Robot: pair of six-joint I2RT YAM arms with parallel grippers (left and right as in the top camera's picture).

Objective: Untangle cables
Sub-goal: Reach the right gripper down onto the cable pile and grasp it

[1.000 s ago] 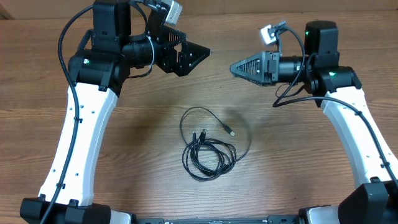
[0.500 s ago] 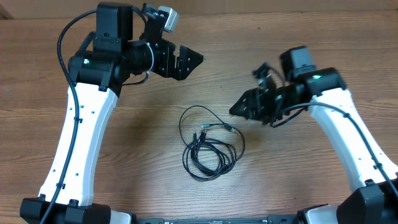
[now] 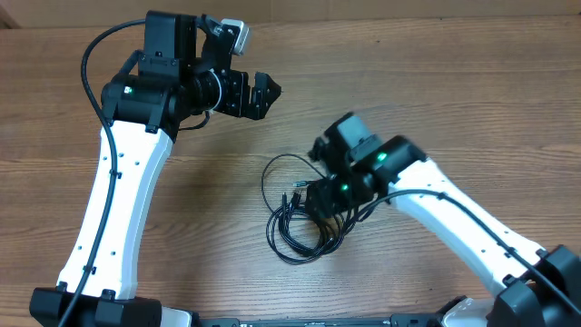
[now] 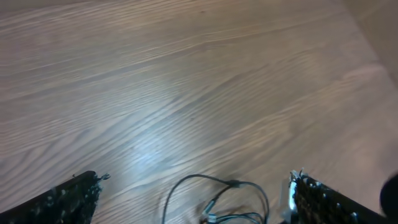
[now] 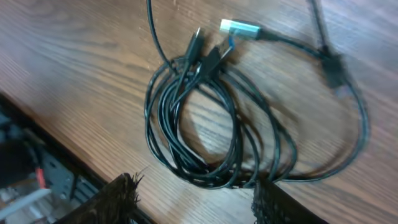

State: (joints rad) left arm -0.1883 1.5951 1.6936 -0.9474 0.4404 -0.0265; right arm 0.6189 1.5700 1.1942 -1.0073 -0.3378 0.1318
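Tangled black cables (image 3: 304, 222) are lying coiled mid-table (image 3: 436, 109). The right gripper (image 5: 196, 183) is moving down towards the coil, jaws parted. The left gripper (image 3: 265, 91) is being held spread wide, well apart from them.

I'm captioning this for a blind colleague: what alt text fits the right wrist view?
Thin black cables lie coiled in overlapping loops on a wooden table, a silvery plug and two dark plug tips at the top. The right gripper shows two dark fingers at the bottom edge, spread apart near the coil's lower loops.
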